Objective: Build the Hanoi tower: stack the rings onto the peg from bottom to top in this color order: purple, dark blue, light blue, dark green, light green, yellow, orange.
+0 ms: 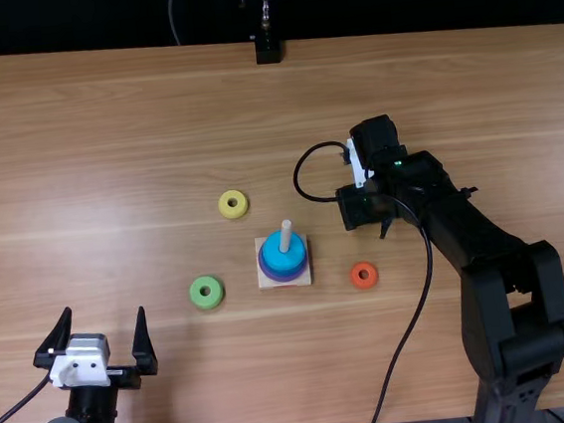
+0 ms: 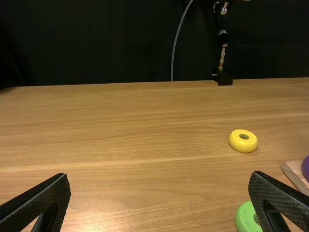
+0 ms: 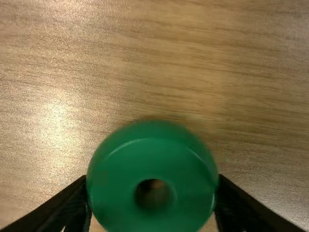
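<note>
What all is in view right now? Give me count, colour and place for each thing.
Table: one, light brown, under everything
Base: one, pale wood, mid-table
Peg: one, pale, upright on the base
Purple ring: one, low on the peg
Light blue ring: one, topmost on the peg
Dark green ring: one, in the right hand
Light green ring: one, left of the base
Yellow ring: one, beyond the light green ring
Orange ring: one, right of the base
Stand: one, black, far edge
Arms: two, black, left and right
Hands: two, black; left open, right gripping
</note>
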